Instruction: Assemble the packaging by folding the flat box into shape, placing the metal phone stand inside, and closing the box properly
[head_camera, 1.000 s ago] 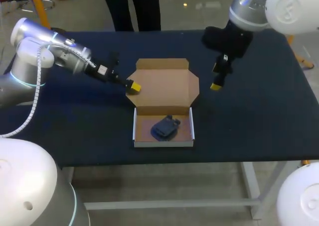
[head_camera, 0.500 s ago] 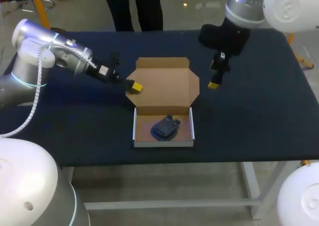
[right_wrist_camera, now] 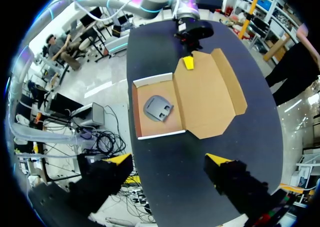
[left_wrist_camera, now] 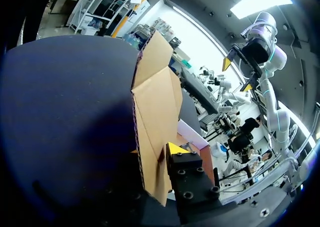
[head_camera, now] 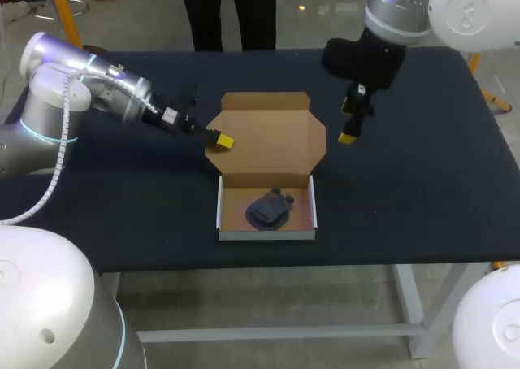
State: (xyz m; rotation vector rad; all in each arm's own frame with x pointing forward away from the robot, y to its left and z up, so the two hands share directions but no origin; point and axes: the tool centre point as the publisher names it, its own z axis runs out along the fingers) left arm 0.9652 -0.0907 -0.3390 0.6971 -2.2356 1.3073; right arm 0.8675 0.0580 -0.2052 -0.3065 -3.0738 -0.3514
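Observation:
The cardboard box lies open mid-table, its white-walled tray (head_camera: pixel 266 234) toward the front and its brown lid (head_camera: pixel 268 145) tilted up off the table behind it. The dark metal phone stand (head_camera: pixel 268 208) lies inside the tray (right_wrist_camera: pixel 150 134), also seen as the stand (right_wrist_camera: pixel 158 108) from the right wrist. My left gripper (head_camera: pixel 219 141) sits at the lid's left side flap (left_wrist_camera: pixel 155 102), whose edge runs into the left gripper (left_wrist_camera: pixel 167 152); the grip itself is hidden by the cardboard. My right gripper (head_camera: pixel 348 123) hangs open above the table just right of the lid. The right gripper (right_wrist_camera: pixel 169 159) holds nothing.
Dark blue cloth covers the table (head_camera: pixel 422 182). Bare cloth lies to the right of the box and along the front edge. My left arm (head_camera: pixel 114 93) reaches in low over the table's left part.
The right arm has drifted slightly left and toward the back. The left gripper has stayed at the lid's left flap.

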